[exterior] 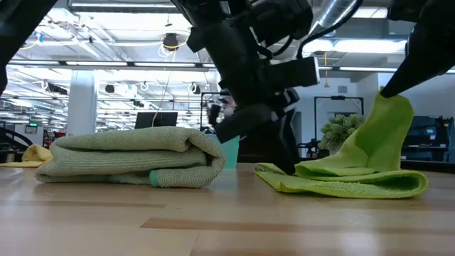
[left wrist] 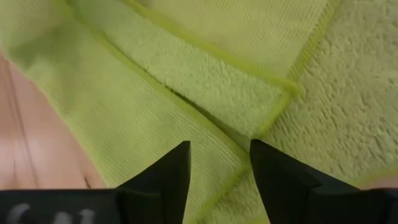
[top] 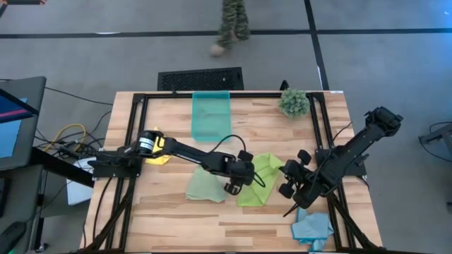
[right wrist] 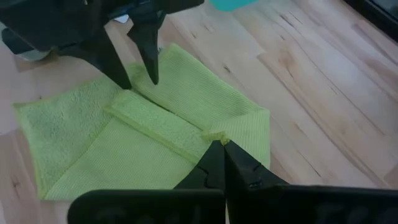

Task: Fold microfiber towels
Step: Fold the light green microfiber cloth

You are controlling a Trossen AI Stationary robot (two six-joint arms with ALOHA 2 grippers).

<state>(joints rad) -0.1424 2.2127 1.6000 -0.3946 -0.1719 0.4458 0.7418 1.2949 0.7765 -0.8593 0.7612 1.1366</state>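
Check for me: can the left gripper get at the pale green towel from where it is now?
Probably yes. The left gripper is open over the lime green towel, and the folded pale green towel lies right beside it, uncovered.

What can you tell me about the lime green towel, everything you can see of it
The lime green towel is a soft, fuzzy microfiber cloth with a stitched edge. It lies partly folded near the middle of the wooden table, right of the folded pale green towel. The right gripper has its jaws shut on one corner, lifting that side up. The left gripper stands over its other side with jaws open, gripping nothing.
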